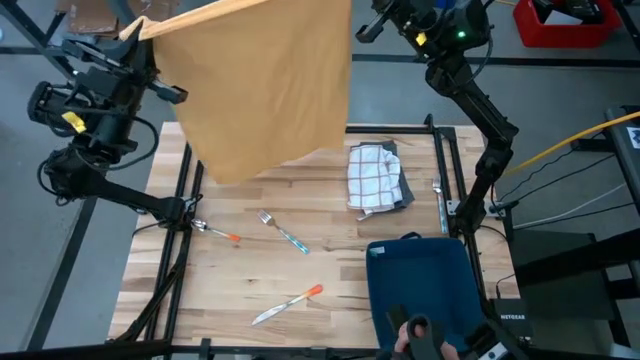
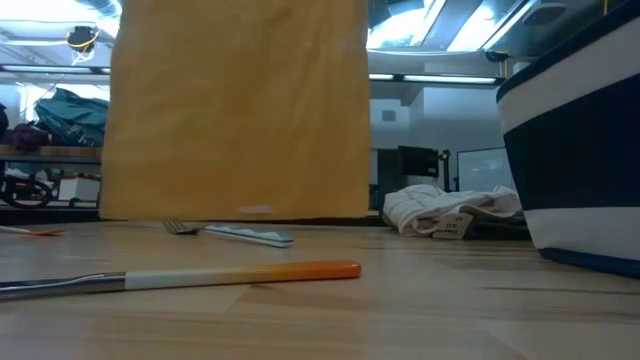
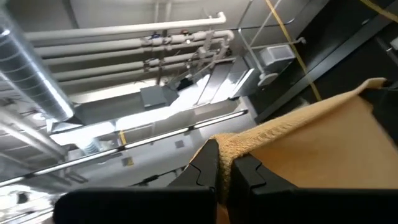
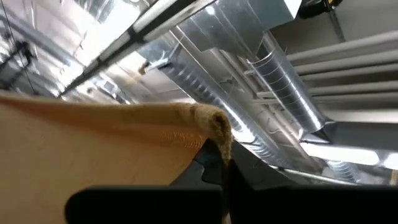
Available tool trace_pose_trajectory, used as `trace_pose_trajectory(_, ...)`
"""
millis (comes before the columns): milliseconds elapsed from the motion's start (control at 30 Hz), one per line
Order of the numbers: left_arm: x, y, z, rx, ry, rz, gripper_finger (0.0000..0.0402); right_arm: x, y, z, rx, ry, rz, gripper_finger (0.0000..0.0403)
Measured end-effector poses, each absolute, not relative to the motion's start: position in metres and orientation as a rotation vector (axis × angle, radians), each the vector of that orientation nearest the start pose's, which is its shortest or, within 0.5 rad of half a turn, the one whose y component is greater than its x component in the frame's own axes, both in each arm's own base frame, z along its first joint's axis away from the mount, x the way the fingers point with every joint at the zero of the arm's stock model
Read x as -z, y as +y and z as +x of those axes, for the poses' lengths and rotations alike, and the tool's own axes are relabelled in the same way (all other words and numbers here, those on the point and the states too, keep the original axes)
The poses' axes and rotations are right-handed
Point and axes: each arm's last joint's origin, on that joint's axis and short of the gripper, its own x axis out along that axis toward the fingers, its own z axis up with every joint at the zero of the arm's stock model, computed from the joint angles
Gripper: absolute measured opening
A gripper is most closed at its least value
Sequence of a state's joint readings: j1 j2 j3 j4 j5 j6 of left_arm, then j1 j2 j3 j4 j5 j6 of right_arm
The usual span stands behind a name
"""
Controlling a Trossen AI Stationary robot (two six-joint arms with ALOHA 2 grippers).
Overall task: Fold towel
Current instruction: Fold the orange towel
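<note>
1. towel [image 1: 262,85] hangs upper centre of the high view, lower edge just above the surface [image 1: 330,270].
2. left pincer [image 3: 225,163] and right pincer [image 4: 222,163] each stand clamped on a top corner.
3. top edge runs pincer to pincer; neither arm is nearer.

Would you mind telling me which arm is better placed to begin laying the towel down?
Probably neither alone: the left gripper and right gripper each pinch a top corner of the tan towel, which hangs stretched above the table.

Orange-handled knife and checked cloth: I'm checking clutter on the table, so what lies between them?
In the high view, a fork lies between the orange-handled knife and the checked cloth; otherwise bare wood.
</note>
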State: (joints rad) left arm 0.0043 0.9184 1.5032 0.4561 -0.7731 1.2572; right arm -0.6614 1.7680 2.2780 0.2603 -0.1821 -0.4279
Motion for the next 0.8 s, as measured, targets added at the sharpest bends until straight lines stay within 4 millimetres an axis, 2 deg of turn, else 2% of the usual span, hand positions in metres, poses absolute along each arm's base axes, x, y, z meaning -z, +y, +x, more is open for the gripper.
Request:
trace_pose_trajectory(500,-0.573,0.041,0.078,-1.372,-0.295,0.815,0.0000,-0.579,-0.234,0.272,0.651,-0.492,-0.768,0.0003)
trace_pose_trajectory(800,-0.570,0.062,0.102,-1.377,-0.283,0.947,0.0000,-0.581,-0.246,0.258,0.742,-0.503,-0.839,0.0003)
